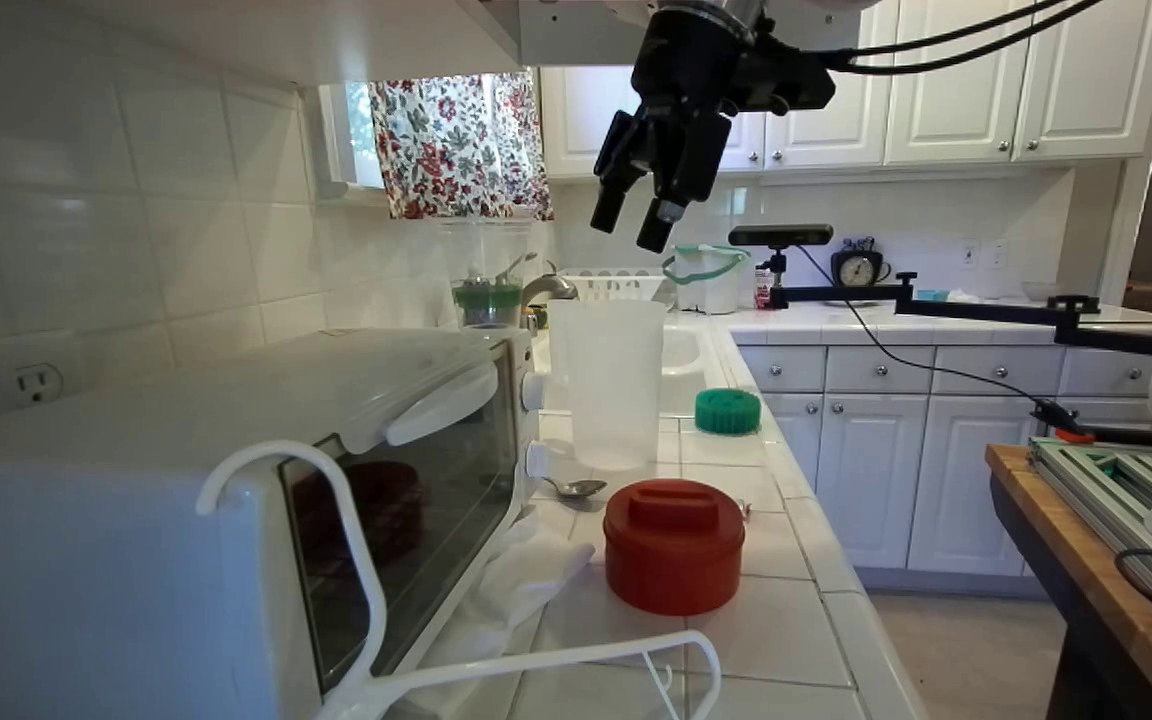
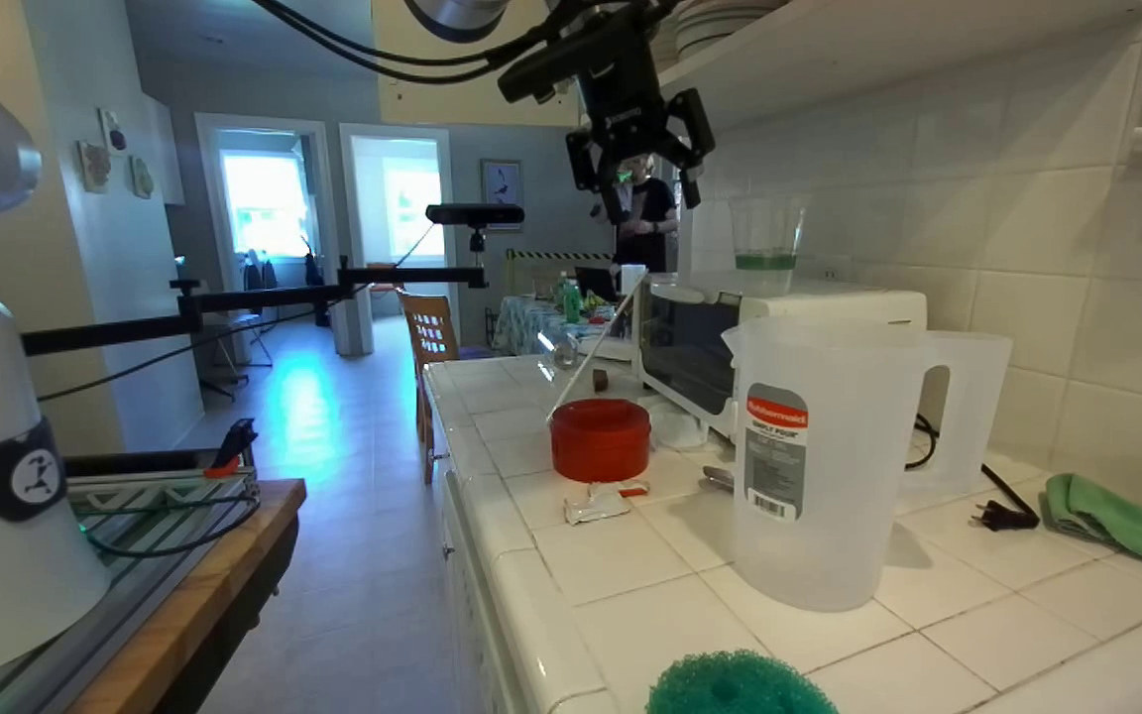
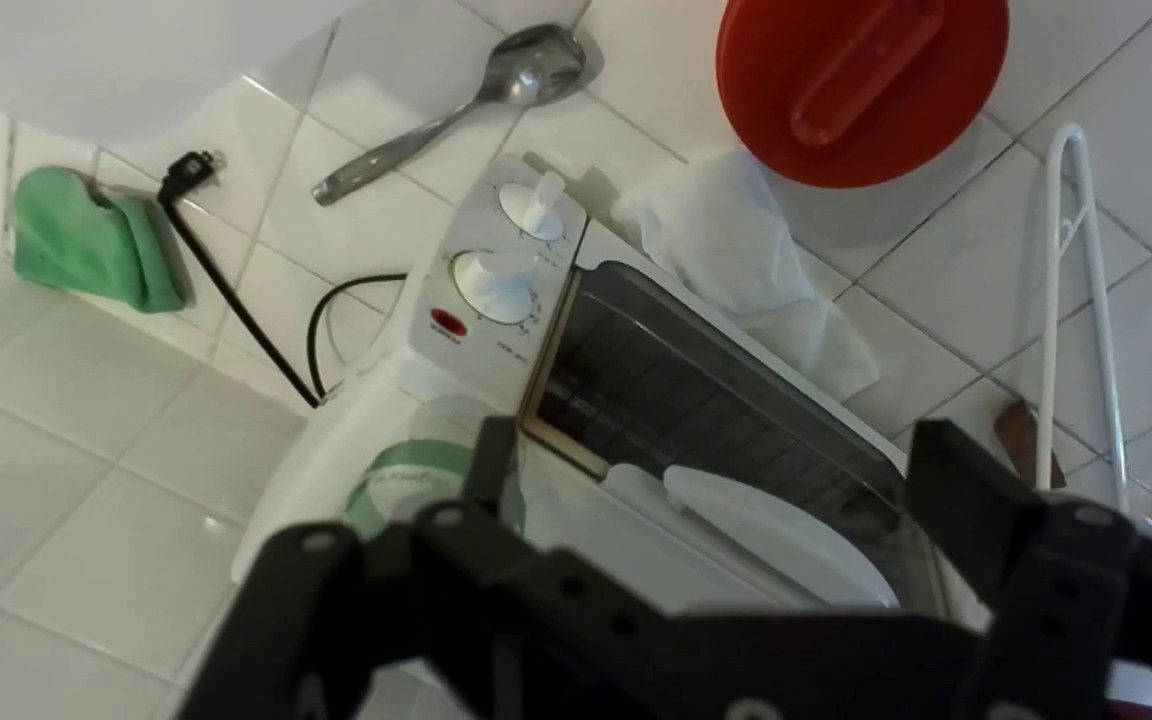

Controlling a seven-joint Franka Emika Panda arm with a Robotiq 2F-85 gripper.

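Observation:
My black gripper (image 1: 629, 225) is open with nothing between its fingers. It also shows in an exterior view (image 2: 654, 198) and in the wrist view (image 3: 721, 460). It hangs above the white toaster oven (image 2: 834, 297), apart from it. In the wrist view, the oven's white door handle (image 3: 776, 535) appears between the fingers; the door is shut. A clear cup with a green band (image 2: 767, 248) stands on the oven. On the counter are a red lidded container (image 1: 674, 560), a frosted pitcher (image 2: 819, 466), a metal spoon (image 3: 536, 65) and a crumpled white cloth (image 3: 736, 240).
A white hanger (image 1: 366, 560) stands near the oven front. A green scrubber (image 1: 728, 412), a wrapper (image 2: 599, 504), a green cloth (image 2: 1116, 516) and a black plug (image 2: 1007, 511) lie on the counter. A shelf (image 2: 888, 50) overhangs. A camera (image 1: 781, 235) sits on a black bracket.

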